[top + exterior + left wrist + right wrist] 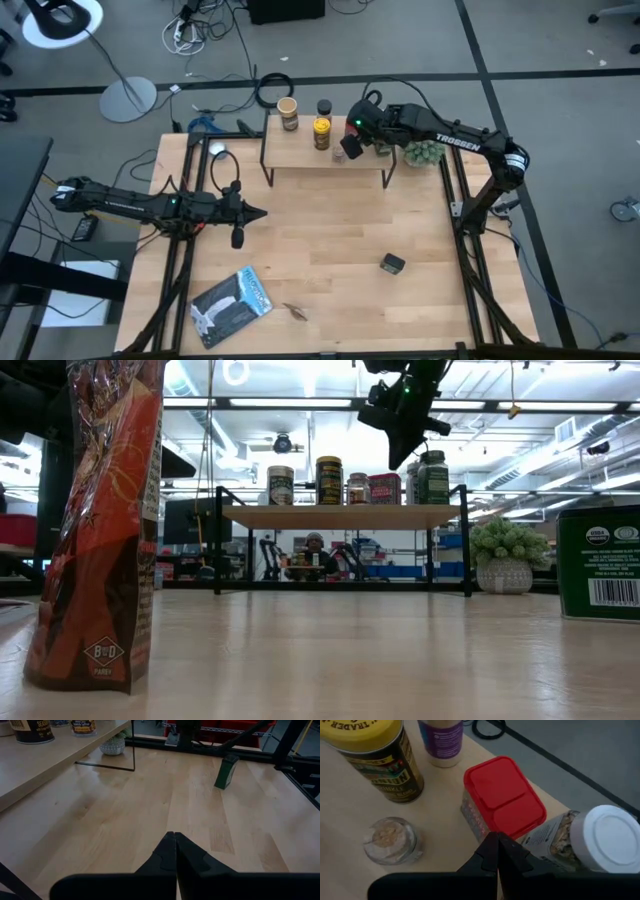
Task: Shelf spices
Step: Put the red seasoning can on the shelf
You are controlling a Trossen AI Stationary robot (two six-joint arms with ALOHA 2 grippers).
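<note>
With most spice jars standing on the shelf at twelve o'clock, the right gripper, fingers together and empty above the red-lidded tin, should lift clear before fetching the green tin at five o'clock.

I see jars on the shelf at the table's back; a tin lies front-right.
</note>
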